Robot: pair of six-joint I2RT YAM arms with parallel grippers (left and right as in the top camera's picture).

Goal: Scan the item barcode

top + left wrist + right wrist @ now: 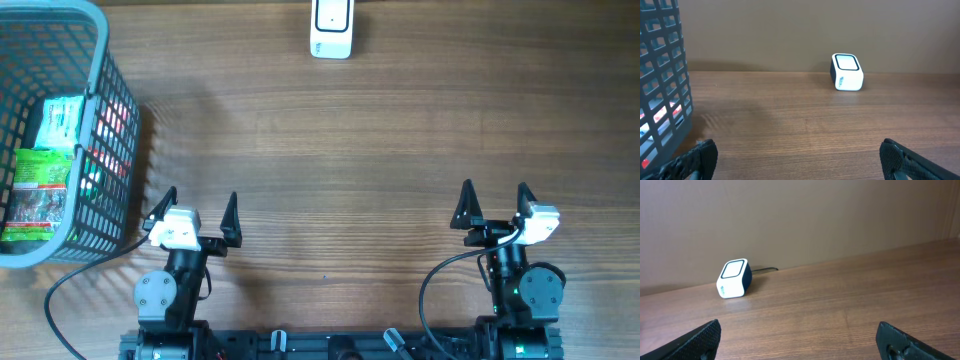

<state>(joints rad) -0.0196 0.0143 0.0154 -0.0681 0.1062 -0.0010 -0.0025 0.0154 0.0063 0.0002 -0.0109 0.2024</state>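
Both arms sit at the near table edge, left gripper and right gripper spread wide and empty. The items, a green packet among them, lie inside the grey mesh basket at far left, while the white barcode scanner stands at the far edge, well apart. Likely risks: the left fingers snag the basket wall or drag it on the reach in, the packets lie close together so two may come up, or the barcode faces away from the scanner window.
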